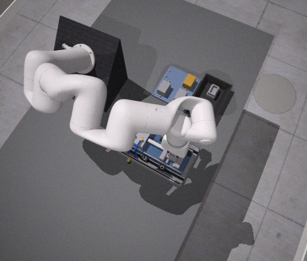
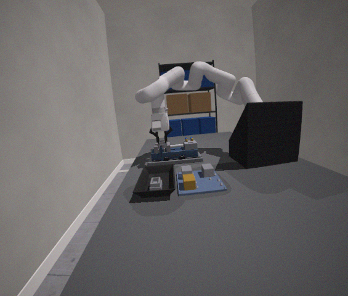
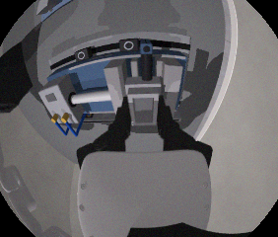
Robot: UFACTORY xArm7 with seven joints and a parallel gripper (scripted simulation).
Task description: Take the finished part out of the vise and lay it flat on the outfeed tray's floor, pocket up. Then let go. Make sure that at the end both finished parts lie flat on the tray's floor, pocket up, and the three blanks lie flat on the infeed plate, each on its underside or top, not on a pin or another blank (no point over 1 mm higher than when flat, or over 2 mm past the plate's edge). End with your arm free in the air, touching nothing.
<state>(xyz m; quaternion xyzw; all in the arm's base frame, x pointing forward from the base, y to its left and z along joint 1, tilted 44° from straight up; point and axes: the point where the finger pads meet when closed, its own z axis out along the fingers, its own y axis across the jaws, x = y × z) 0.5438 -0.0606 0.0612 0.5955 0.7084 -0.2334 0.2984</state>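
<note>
The blue vise (image 1: 165, 159) stands in front of the tray and plate; it also shows in the exterior view (image 2: 174, 153). My gripper (image 3: 143, 105) reaches straight down into the vise and is shut on the grey finished part (image 3: 143, 107), which still sits between the vise jaws. In the exterior view the gripper (image 2: 161, 141) is at the vise's left end. The black outfeed tray holds one grey finished part (image 1: 213, 91), pocket up. The blue infeed plate (image 1: 175, 82) carries two grey blanks (image 1: 164, 87) (image 1: 180, 93) and one orange blank (image 1: 189, 80).
A black slanted block (image 1: 91, 56) carries the arm's base. The vise's air cylinder, with blue hoses and yellow fittings (image 1: 139, 141), sticks out at the vise's left end. A small yellow piece (image 1: 129, 160) lies on the mat by the vise. A shelf with boxes (image 2: 188, 105) stands behind.
</note>
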